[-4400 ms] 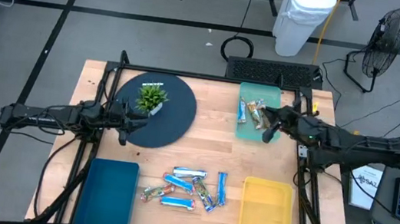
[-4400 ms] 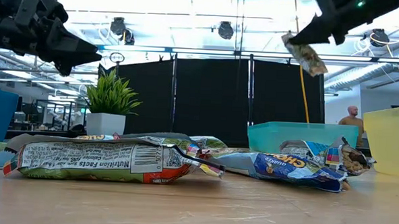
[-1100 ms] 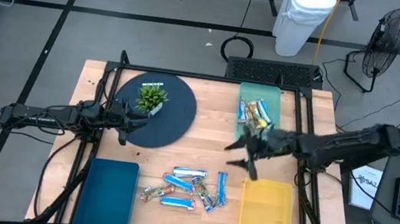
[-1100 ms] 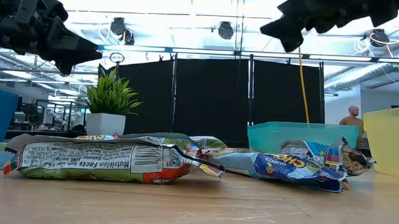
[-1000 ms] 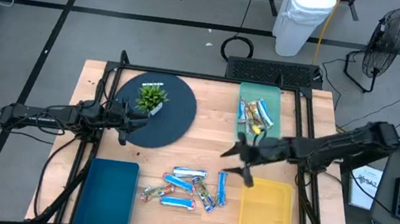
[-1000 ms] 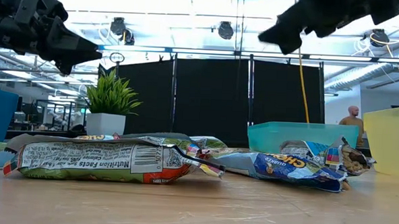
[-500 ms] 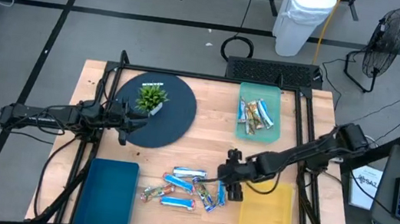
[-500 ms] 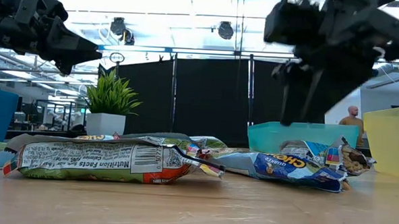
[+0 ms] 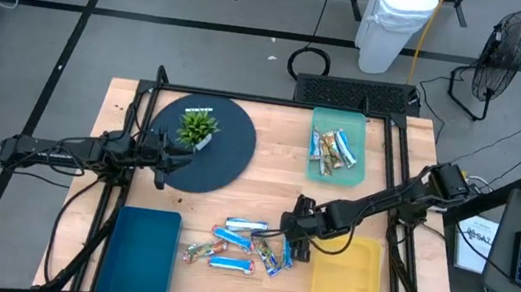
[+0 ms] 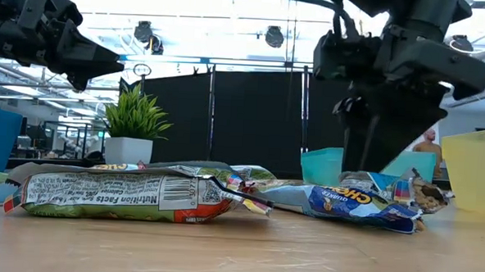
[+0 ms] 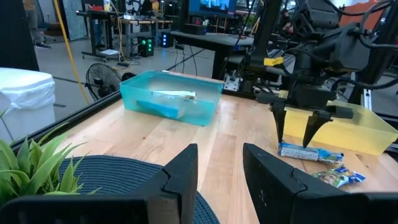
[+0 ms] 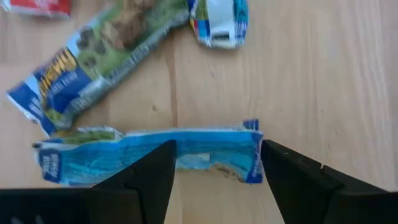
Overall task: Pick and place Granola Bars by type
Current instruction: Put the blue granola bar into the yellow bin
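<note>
The right end effector [image 9: 289, 239] is positioned low over the loose Granola Bars [image 9: 246, 244] on the desk [image 9: 266, 182], with its fingers [image 12: 148, 180] spread wide and nothing between them; in the right wrist view they are above a blue-wrapped bar [image 12: 149, 154] lying flat on the wood, one finger over its middle and one at its right end. This bar is at the edge of the cluster nearest the yellow tray [image 9: 347, 278], between the blue tray [image 9: 137, 251] and the yellow one, while a few sorted bars already lie in the teal tray [image 9: 336, 156] at the far side of the desk. The bars are judged to be light, with thin, glossy, crinkled wrappers that are likely to slip and to deform under pressure; the contents may crumble if squeezed hard. The grasp is best taken across the narrow width at mid-length, where the filling gives body, and not at the flat sealed ends, which would fold. A neighbouring greenish bar [image 12: 102, 46] lies just beside, so a clean descent is advised. The left end effector [image 9: 164, 161] is held over the dark round mat [image 9: 230, 147] near the potted plant [image 9: 196, 127], fingers partly apart and empty.
</note>
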Available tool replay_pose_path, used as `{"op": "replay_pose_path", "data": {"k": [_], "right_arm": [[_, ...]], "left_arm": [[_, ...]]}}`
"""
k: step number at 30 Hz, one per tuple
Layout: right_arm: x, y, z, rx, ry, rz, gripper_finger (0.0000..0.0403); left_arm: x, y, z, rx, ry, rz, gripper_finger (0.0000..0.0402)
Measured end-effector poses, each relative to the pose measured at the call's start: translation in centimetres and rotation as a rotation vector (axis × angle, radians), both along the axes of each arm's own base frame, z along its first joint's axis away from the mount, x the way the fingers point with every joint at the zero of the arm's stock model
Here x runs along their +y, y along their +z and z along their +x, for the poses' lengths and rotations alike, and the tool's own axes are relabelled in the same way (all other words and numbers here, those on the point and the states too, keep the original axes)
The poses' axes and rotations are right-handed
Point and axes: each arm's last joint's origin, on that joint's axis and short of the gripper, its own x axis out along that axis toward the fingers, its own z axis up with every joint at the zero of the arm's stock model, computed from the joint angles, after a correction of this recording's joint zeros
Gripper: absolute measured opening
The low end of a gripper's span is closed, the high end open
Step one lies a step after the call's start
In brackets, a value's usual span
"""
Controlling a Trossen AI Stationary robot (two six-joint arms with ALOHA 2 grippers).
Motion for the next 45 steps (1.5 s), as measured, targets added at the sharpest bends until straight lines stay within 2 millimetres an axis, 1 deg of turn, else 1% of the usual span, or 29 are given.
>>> {"op": "replay_pose_path", "data": {"k": [3,7,12,14,17,23,25,29,36,41,45], "right_arm": [[-0.2,-0.1,0.2,-0.003,-0.009,0.002,0.0226],[-1.0,-0.8,0.4,0.022,-0.035,-0.005,0.0224],[-1.9,-2.0,0.7,0.079,-0.047,0.043,0.0196],[-2.3,-2.0,0.8,0.081,-0.052,0.054,0.0177],[-2.6,-1.9,0.8,0.079,-0.059,0.054,0.0137],[-2.8,-1.4,0.7,0.059,0.002,0.03,0.0038],[-2.9,-0.9,0.6,0.05,0.02,0.024,0.0031],[-2.9,0.4,0.4,-0.005,0.034,0.023,0.0029],[-3.1,4.3,-0.5,-0.145,0.06,0.042,0.0026],[-3.2,7.6,-2.2,-0.244,0.072,0.07,0.0024],[-3.0,10.0,-4.1,-0.294,0.069,0.103,0.0023]], "left_arm": [[0.0,0.0,0.0,0.0,0.0,0.0,0.0132],[0.0,0.0,0.0,-0.001,-0.001,0.0,0.0132],[0.0,0.0,0.0,0.0,0.0,0.0,0.0132],[0.0,0.0,0.0,0.0,0.0,0.0,0.0131],[0.0,0.0,0.0,0.0,0.0,0.0,0.0132],[0.0,0.0,0.0,0.0,0.0,0.0,0.0132],[0.0,0.0,0.0,0.0,0.0,0.0,0.0132],[0.0,0.0,0.0,0.0,0.0,0.0,0.0132],[0.0,0.0,0.0,0.0,0.0,0.0,0.0132],[0.0,0.0,0.0,0.0,0.0,0.0,0.0132],[0.0,0.0,0.0,0.0,0.0,0.0,0.0132]]}}
